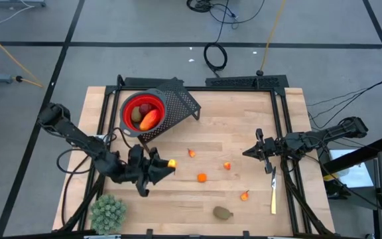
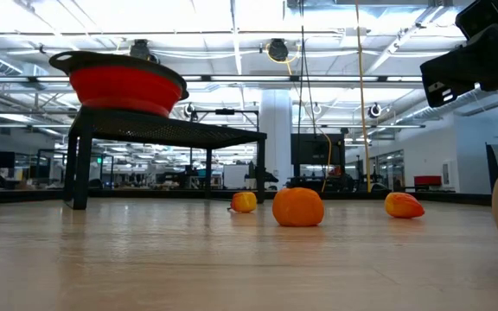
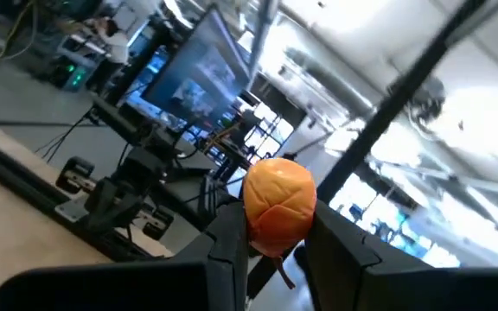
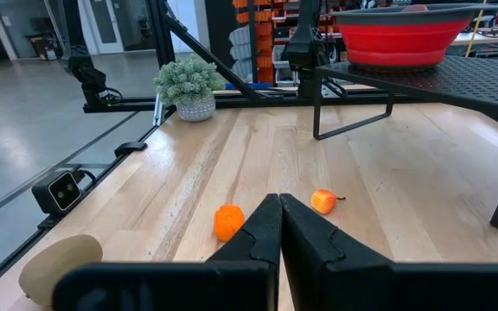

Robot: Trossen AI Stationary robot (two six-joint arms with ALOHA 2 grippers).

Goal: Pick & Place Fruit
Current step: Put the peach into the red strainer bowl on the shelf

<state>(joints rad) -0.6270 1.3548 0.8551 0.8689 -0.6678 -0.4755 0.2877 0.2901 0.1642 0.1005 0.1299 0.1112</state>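
Note:
My left gripper (image 1: 166, 165) is over the table's left part, shut on a small orange-yellow fruit (image 3: 279, 203). A red bowl (image 1: 143, 111) stands on a black mesh stand (image 1: 181, 105) at the far left, with a few fruits inside. Small orange pieces (image 1: 201, 177) (image 1: 227, 166) (image 1: 191, 153) (image 1: 245, 195) and a brownish-green oval (image 1: 223, 212) lie on the wood. My right gripper (image 1: 249, 152) waits shut at the right, above the table. My left gripper pinches the small orange-yellow fruit by its lower sides (image 3: 271, 240) between its two fingers (image 3: 232, 250). The fingers point toward the table's right, slanting a little upward. The fruit stands out past the fingertips, lifted clear of the table (image 1: 171, 163).
A pale green spiky plant (image 1: 108, 212) sits at the near left corner. A pale yellow stick-like thing (image 1: 273, 194) lies near the right rail. The stand's black legs (image 2: 80, 164) rise from the wood at the far left.

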